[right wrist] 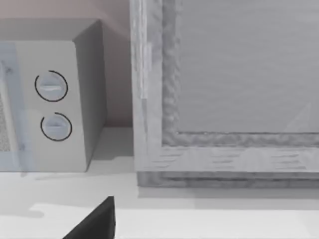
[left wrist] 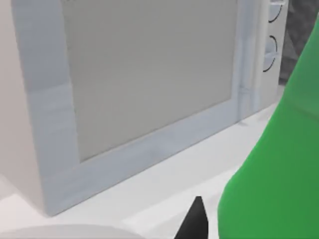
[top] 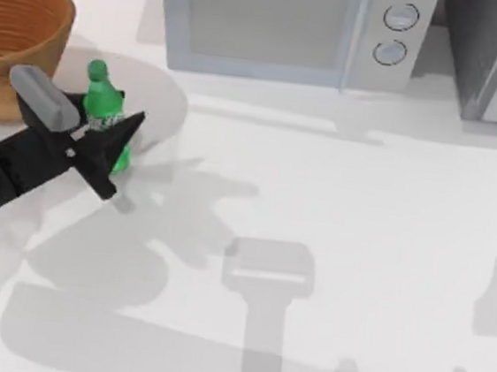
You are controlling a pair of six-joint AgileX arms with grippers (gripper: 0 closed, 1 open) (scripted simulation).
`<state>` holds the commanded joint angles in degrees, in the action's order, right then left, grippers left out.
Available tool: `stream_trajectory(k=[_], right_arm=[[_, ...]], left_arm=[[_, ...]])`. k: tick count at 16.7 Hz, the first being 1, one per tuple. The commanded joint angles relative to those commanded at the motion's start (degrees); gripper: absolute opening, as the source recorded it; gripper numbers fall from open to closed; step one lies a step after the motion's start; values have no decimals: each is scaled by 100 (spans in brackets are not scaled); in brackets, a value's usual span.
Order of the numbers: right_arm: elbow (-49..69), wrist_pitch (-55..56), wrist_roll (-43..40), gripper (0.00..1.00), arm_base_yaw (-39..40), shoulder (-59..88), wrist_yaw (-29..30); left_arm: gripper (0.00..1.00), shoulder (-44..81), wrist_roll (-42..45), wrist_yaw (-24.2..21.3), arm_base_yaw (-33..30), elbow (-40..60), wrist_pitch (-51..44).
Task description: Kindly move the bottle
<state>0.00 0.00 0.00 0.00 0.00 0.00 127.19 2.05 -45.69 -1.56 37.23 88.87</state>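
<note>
Simulated kitchen: microwave (top: 287, 26), basket (top: 16, 24)

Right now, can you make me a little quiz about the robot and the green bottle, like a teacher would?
1. True or false: the bottle stands upright on the table, at the top view's left.
2. Which gripper is at the bottle? A) the left gripper B) the right gripper
3. Fill in: the big grey box with two round knobs at the back of the table is a ____.

Key
1. True. It stands upright beside the wooden basket.
2. A. The left gripper's dark fingers reach around the bottle's lower body.
3. Microwave.
</note>
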Motion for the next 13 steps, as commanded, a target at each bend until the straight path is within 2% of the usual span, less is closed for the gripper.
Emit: stream_trajectory(k=[3,5,10,13], right_arm=[[0,0,0,100,0,0,0],[0,0,0,100,0,0,0],[0,0,0,100,0,0,0],[0,0,0,100,0,0,0]], left_arm=[[0,-425,32,-799,805,-705,258],[0,-580,43,-1028,1035,-931,336],[0,-543,52,-1018,1020,-917,333],[0,-155,33,-766,770,-608,434]])
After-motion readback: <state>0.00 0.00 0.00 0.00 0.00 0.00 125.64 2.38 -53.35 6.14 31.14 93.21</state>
